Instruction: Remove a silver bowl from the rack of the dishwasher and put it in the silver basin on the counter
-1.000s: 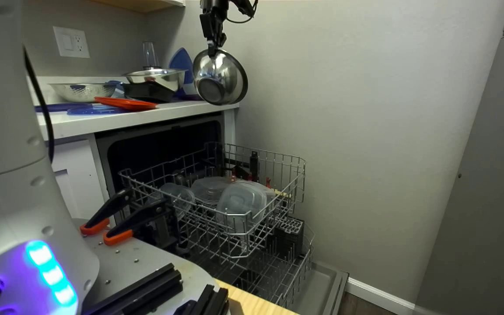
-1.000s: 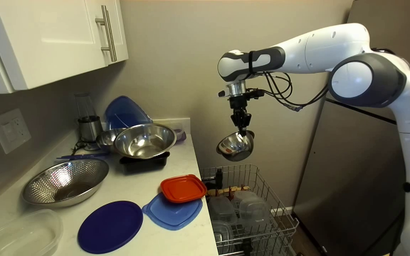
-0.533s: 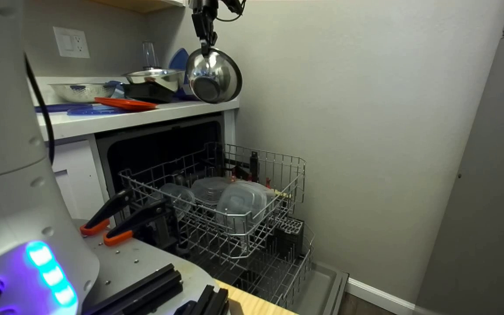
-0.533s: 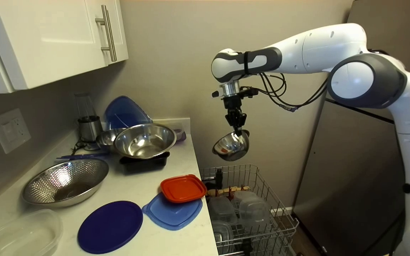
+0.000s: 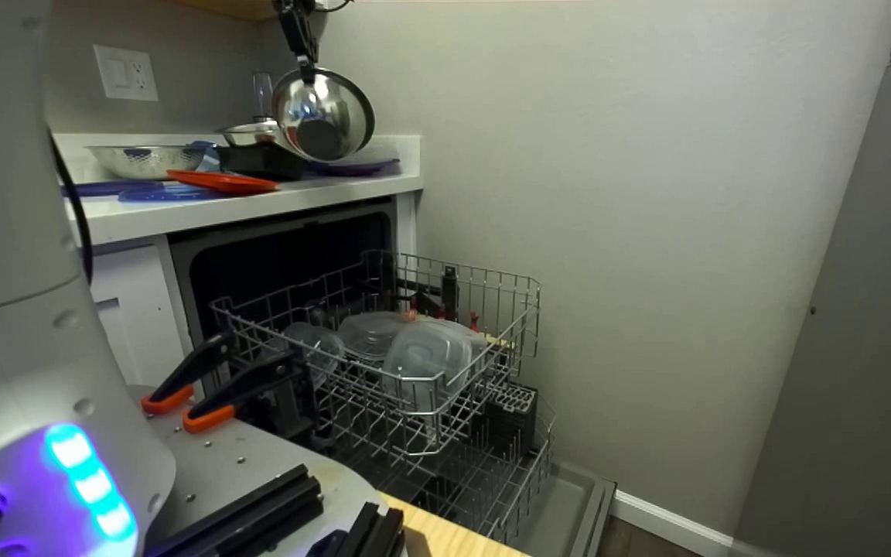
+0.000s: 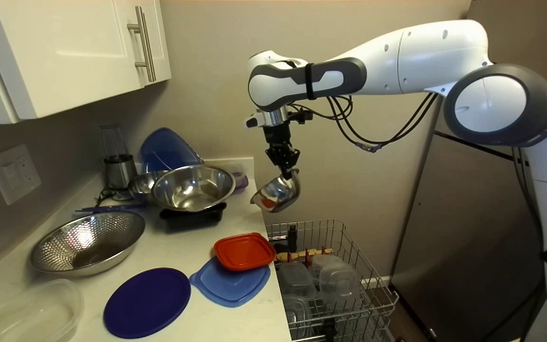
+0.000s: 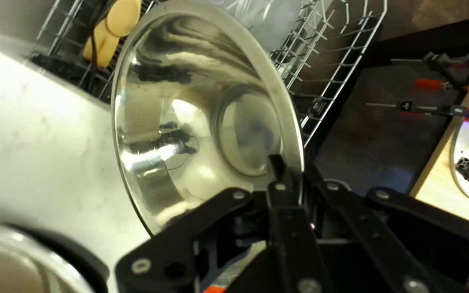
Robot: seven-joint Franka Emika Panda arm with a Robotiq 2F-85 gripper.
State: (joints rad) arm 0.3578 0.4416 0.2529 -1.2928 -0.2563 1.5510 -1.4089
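The black two-fingered claw grips the rim of the small, round, shiny steel bowl, which hangs tilted in the air, higher than the grey wire rack and apart from the wide, round steel basin (that one rests on a black rectangular tray on the white tabletop).

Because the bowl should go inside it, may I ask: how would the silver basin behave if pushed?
The silver basin may tip or slide, as its rim reaches past the black rectangular container under it. Its smooth, shiny wall could be slippery. It looks like thin metal, so probably stiff yet light.
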